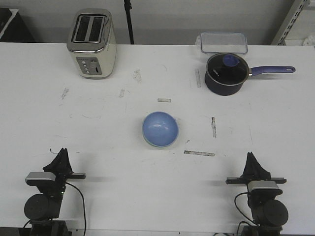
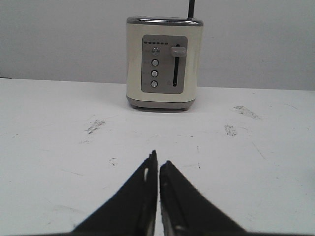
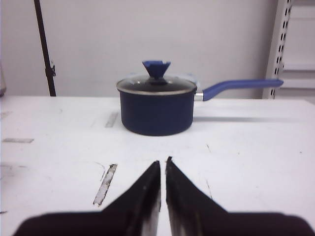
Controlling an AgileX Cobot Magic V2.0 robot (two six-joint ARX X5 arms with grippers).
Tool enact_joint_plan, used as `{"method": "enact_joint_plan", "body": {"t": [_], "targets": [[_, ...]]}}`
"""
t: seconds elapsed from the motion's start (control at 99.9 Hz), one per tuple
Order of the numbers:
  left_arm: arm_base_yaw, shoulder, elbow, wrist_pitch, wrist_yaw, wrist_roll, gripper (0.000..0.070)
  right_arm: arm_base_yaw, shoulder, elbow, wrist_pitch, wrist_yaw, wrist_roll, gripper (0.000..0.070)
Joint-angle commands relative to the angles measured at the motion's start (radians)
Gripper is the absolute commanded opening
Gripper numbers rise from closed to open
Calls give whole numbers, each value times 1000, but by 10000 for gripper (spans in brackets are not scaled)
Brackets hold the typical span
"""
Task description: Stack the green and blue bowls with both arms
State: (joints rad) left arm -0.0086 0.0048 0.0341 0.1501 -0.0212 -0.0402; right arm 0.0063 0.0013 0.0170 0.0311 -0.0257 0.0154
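Blue bowl (image 1: 160,129) sits mid-table, a pale green rim showing beneath its lower edge, well apart from both my arms. My left gripper (image 2: 158,164) and right gripper (image 3: 163,169) rest at the near edge, fingertips almost touching, only a slit between, holding nothing.

Light was bright, even and diffuse from overhead, washing the white scuffed tabletop (image 1: 98,132) nearly featureless. Shadows were faint and short beneath the cream two-slot toaster (image 1: 92,44) and the dark navy saucepan with glass lid (image 1: 225,73). Soft highlights glazed the glossy periwinkle-blue round bowl (image 1: 160,129). Both wrist views were slightly soft, their nearest black fingers (image 2: 142,206) blurred.
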Motion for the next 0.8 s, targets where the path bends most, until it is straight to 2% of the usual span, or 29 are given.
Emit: {"method": "enact_joint_plan", "body": {"t": [0.0,0.791], "targets": [[2,-2,-23,13,-1,-3,1,1,0,-5,12,0,16,11],[2,-2,-23,8,-1,-2,1,1,0,-5,-2,0,21,11]]}}
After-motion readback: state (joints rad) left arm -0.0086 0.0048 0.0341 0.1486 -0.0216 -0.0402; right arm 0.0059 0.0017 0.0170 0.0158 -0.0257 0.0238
